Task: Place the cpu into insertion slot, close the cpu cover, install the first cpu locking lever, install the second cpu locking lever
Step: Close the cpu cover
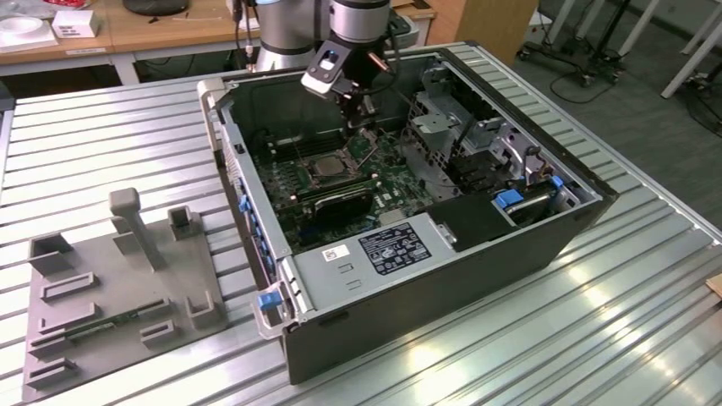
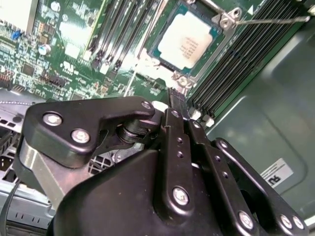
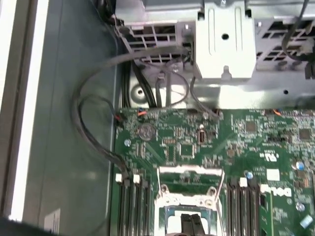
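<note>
Two black fingers of the gripper (image 2: 173, 97) look pressed together, gripping nothing. It hangs just above the green motherboard (image 2: 64, 49), near the insertion slot (image 2: 211, 51). Seated in that slot lies the cpu (image 2: 188, 40), pale face up, apart from the fingertips. A silvery cpu cover (image 3: 190, 170) sits at the socket's edge — all inside the open computer case (image 1: 451, 279).

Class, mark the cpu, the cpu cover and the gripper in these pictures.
cpu (image 2: 189, 42), second wrist view, middle of its pale face.
cpu cover (image 2: 210, 51), second wrist view, silvery frame edge beside the cpu.
gripper (image 2: 176, 96), second wrist view, between its black fingertips.
</note>
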### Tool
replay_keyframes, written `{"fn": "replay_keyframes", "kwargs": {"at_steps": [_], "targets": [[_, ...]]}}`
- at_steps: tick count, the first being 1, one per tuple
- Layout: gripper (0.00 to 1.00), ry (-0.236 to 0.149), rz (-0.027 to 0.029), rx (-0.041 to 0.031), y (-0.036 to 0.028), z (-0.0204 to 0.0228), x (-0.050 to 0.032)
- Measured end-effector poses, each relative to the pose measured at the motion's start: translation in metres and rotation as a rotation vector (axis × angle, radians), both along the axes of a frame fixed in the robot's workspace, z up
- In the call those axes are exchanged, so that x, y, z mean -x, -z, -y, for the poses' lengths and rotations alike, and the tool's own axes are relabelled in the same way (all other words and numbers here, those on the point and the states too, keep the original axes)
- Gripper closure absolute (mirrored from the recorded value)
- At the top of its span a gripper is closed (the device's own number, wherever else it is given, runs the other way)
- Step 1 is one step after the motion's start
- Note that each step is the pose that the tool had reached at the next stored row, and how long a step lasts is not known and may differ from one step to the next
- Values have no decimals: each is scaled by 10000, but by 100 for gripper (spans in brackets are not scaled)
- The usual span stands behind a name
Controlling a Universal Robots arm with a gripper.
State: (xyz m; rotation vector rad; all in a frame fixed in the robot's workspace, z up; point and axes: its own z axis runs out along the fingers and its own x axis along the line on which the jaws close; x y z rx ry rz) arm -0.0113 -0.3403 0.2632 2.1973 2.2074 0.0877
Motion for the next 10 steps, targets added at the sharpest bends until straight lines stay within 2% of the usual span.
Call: {"fn": "replay_keyframes", "kwargs": {"at_steps": [10], "targets": [[89, -1, 0, 0, 0, 0, -163]]}}
